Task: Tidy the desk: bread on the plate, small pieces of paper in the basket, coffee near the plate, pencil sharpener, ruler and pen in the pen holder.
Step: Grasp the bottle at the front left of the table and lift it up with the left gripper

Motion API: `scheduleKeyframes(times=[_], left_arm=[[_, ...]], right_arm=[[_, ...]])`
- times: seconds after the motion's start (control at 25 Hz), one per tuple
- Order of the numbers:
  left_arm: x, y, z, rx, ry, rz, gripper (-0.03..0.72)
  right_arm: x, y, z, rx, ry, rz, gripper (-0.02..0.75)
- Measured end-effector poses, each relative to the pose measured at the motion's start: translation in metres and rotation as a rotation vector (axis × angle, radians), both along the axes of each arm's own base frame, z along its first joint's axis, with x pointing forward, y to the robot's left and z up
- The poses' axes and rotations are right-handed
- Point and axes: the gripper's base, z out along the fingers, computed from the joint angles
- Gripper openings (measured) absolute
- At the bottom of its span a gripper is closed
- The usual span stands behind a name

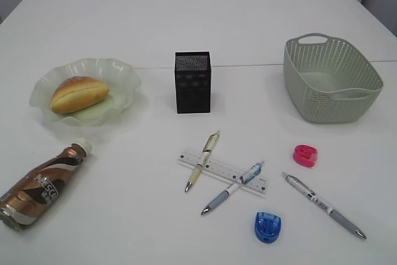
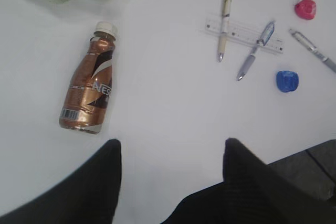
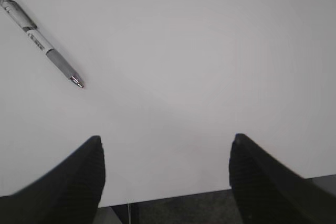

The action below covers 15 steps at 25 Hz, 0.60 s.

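- Your bread [image 1: 79, 94] sits on the plate [image 1: 121, 72]; the coffee bottle [image 1: 42, 185] lies at its 7 o'clock.
- Ruler [image 1: 223, 171] lies under two pens, 6 o'clock of the pen holder [image 1: 193, 82].
- Your left gripper [image 2: 170, 153] and right gripper [image 3: 165, 150] both hang spread apart, empty.

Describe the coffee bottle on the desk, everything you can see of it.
The coffee bottle lies on its side on the white table, at the near left in the exterior view, in front of the plate but not touching it. It looks like plastic wrapped in a glossy brown and copper sleeve with white lettering and a barcode near its base. Its white cap is on and points toward the plate. Nothing touches it but the table; the left gripper hangs open, apart from it.
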Motion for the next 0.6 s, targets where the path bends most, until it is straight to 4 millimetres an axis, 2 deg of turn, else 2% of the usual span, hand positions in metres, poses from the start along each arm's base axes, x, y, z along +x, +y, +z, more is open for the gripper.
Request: scheduleKeyframes(times=[0.12,0.24,0.44,0.6], left_arm=[[0.019,-0.006,-0.015,0.047,0.061,-0.027,0.494],[0.045,-0.017,-0.039,0.099,0.162,-0.058,0.545],[0.09,-0.029,-0.095,0.27,0.326,-0.094,0.561],[0.114,-0.031,-0.129,0.378,0.408,-0.108,0.562]], right_arm=[[0.0,0.0,0.0,0.003,0.001,-0.001,0.572],[0.0,0.001,0.0,0.015,0.001,-0.002,0.572],[0.0,0.002,0.0,0.021,0.002,-0.002,0.572],[0.0,0.002,0.0,0.021,0.002,-0.002,0.572]])
